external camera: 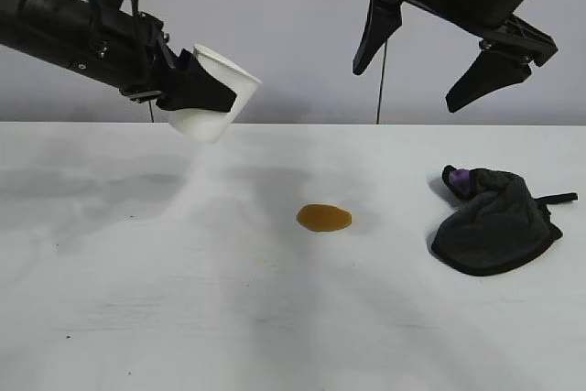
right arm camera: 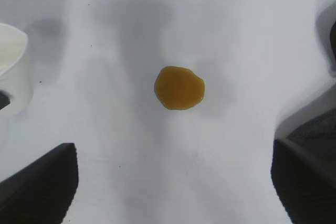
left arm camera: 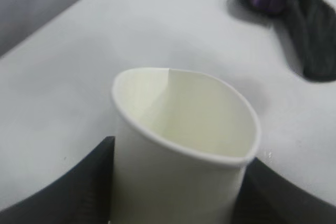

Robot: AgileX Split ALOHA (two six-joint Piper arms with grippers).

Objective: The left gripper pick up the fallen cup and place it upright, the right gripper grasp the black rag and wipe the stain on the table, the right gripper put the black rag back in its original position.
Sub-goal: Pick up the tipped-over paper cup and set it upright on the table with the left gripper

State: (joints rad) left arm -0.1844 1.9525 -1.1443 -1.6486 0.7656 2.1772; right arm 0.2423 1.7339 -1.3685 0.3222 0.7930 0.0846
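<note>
Cup (external camera: 215,98): matt white paper, smooth. Black rag (external camera: 494,222): soft napped cloth. Stain (external camera: 323,218): glossy amber liquid. Table (external camera: 137,299): smooth matt white, faintly smudged.

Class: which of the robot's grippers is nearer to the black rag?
Right. The right gripper, open, hangs above the amber stain, close to the black rag; the left gripper, holding the cup, is far across the table.

white cup (left arm camera: 181,145) clamped between two black fingers (left arm camera: 79,187) of left gripper (left arm camera: 178,203), mouth open toward camera, rim squeezed oval. black rag (left arm camera: 304,30) on table (left arm camera: 79,77), at 2 o'clock beyond cup.
</note>
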